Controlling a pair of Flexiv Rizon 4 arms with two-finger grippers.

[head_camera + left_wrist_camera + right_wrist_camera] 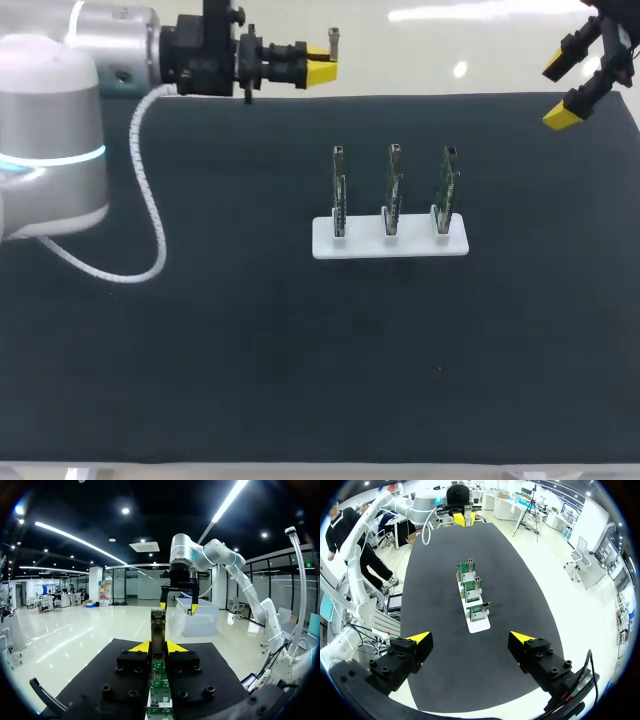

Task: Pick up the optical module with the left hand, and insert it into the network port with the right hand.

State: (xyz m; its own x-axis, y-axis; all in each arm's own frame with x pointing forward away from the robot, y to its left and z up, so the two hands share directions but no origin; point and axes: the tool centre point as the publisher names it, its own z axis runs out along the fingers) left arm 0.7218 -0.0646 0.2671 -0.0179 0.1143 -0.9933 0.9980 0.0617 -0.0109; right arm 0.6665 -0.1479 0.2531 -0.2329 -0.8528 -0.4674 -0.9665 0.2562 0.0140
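My left pincer (320, 68) sat in the upper left of the head view, clenched on the optical module (334, 40); in the left wrist view the module (158, 625) stood between my two yellow tips and jutted out ahead of them, with green circuit boards on the bench showing below it. My right pincer (561, 91) hung released in the upper right, its tips well apart and nothing between them.

I judged the module light and stiff, a slim metal-shelled piece; the smooth shell looked slippery. The best hold for the right pincer seemed to be the flat sides of the shell on the stretch ahead of my left tips, leaving the mating end free.

In the middle of the black bench (200, 350) a white holder (325, 247) carried three upright boards (393, 190) in a row; the small metal cage atop each I took for the network port (340, 153), though it was too small to be sure. The boards stood near one another, so the neighbours might crowd spread fingers on the way in. A white coiled cable (150, 200) drooped over the bench at the left, well apart from the holder.
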